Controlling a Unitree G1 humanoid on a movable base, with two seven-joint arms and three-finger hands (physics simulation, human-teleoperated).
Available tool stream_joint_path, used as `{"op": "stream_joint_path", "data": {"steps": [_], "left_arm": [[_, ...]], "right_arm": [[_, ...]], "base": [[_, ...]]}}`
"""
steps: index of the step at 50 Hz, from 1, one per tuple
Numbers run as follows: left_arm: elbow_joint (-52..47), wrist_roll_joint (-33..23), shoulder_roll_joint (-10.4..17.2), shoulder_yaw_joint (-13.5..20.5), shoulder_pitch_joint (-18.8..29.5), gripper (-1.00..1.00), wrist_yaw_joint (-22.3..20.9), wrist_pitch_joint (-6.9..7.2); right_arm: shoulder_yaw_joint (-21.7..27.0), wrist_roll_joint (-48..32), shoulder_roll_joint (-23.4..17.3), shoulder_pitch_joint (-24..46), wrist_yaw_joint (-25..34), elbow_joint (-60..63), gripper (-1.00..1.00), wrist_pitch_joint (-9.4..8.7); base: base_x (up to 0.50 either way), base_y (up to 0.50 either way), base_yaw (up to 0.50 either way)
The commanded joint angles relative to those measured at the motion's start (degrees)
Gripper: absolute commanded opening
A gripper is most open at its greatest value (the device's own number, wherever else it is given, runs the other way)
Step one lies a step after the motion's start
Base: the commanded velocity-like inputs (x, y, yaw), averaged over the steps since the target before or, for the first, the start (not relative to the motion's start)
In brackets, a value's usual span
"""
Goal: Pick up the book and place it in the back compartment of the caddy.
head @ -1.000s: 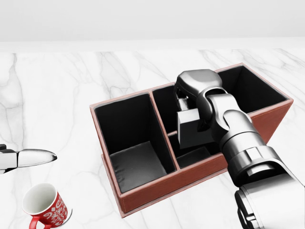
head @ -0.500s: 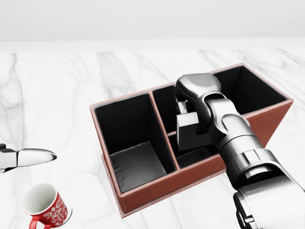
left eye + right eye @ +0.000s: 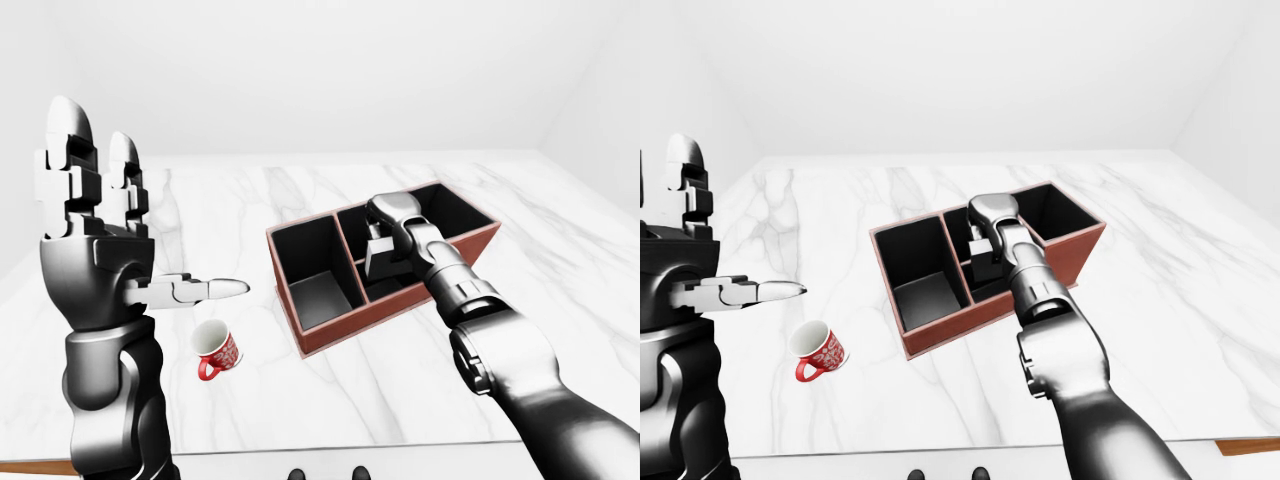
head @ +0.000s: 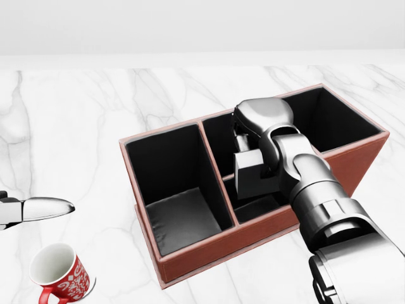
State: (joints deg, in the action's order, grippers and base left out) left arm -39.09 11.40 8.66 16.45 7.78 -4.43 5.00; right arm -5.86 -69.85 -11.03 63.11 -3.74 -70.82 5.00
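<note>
Left-eye view: one caddy (image 3: 330, 325), red-brown outside and black inside, stands on the white marble table (image 3: 560, 330). One red mug (image 3: 218, 350) with white patterning sits near it at lower left; no word on it can be read. The left hand (image 3: 100, 250) is raised at the far left, clear of everything, two fingers upright and one pointing sideways, spread and holding nothing.

Head view: the caddy shows four compartments, one large at the left, one at the upper right, one at the upper middle and one narrow at the lower middle. The right hand (image 4: 256, 136) reaches down over the middle of the caddy, above the divider between the narrow and upper-right compartments. A single grey slab, apparently the book (image 4: 253, 177), hangs upright just beneath it over the narrow compartment. The fingers seem closed on its top edge, though the wrist hides the grip. No title shows on it.

Right-eye view: one mug, one caddy, nothing further legible.
</note>
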Motion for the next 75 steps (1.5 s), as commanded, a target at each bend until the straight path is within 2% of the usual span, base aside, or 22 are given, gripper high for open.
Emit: {"op": "stream_joint_path", "data": {"steps": [1,5,6,7,8,32,44,53,63,66,70,72,73,75], "left_arm": [[0.22,0.0,-0.01,-0.01,0.01,1.0,-0.04,0.0],[-0.06,0.15,0.05,0.11,0.13,1.0,0.04,0.0],[-0.17,0.17,0.05,0.1,0.1,1.0,0.06,0.0],[-0.16,0.17,0.06,0.08,0.12,1.0,0.07,0.0],[-0.07,0.1,0.02,0.02,0.03,1.0,0.07,0.0],[0.49,0.03,0.19,0.04,0.26,1.0,0.15,0.0],[0.4,0.31,0.35,0.33,0.53,1.0,0.21,0.0],[-0.53,1.21,0.67,1.05,0.81,1.0,0.49,0.0],[-1.81,2.18,0.92,1.58,0.98,1.0,0.81,0.0],[-2.25,2.48,1.0,1.7,0.98,1.0,0.92,0.0],[-2.63,2.81,1.05,1.82,0.95,1.0,0.98,0.0],[-3.07,3.15,1.15,2.1,1.06,1.0,1.05,0.0],[-3.26,3.34,1.23,2.25,1.18,1.0,1.11,0.0],[-4.08,4.05,1.43,2.83,1.46,1.0,1.29,0.0]], "right_arm": [[0.04,-0.22,0.2,0.5,-2.92,0.31,-1.0,0.0],[0.14,-0.25,0.18,0.71,-2.83,0.23,-1.0,0.0],[0.23,-0.14,0.19,0.71,-2.48,0.26,-0.79,0.0],[0.19,-0.18,0.21,0.61,-2.22,0.35,0.75,0.0],[0.24,-0.12,0.26,0.59,-2.07,0.34,1.0,0.0],[-0.02,-1.07,0.25,0.55,-3.22,0.52,1.0,0.0],[1.1,1.23,0.13,-0.05,1.3,7.7,1.0,0.0],[3.62,7.25,0.28,-5.03,10.19,24.68,1.0,0.0],[6.17,19.1,3.24,-15.3,27.51,57.28,1.0,0.0],[5.74,20.29,3.33,-17.02,30.37,64.78,1.0,0.0],[5.41,20.89,4.39,-20.34,34.84,77.11,1.0,-4.37],[5.54,21.71,5.33,-21.38,37.36,83.48,1.0,-8.62],[5.52,22.19,5.54,-21.6,37.98,85.45,1.0,-10.0],[5.72,22.57,6.11,-22.13,39.9,91.5,1.0,-10.0]], "base": [[0.0,0.0,0.0],[0.0,0.0,0.0],[0.0,0.0,0.0],[0.0,0.0,0.0],[0.0,0.0,0.0],[0.0,0.0,0.0],[0.0,0.0,0.0],[0.0,0.0,0.0],[0.0,0.0,0.0],[0.0,0.0,0.0],[0.0,0.0,0.0],[0.0,0.0,0.0],[0.0,0.0,0.0],[0.0,0.0,0.0]]}}
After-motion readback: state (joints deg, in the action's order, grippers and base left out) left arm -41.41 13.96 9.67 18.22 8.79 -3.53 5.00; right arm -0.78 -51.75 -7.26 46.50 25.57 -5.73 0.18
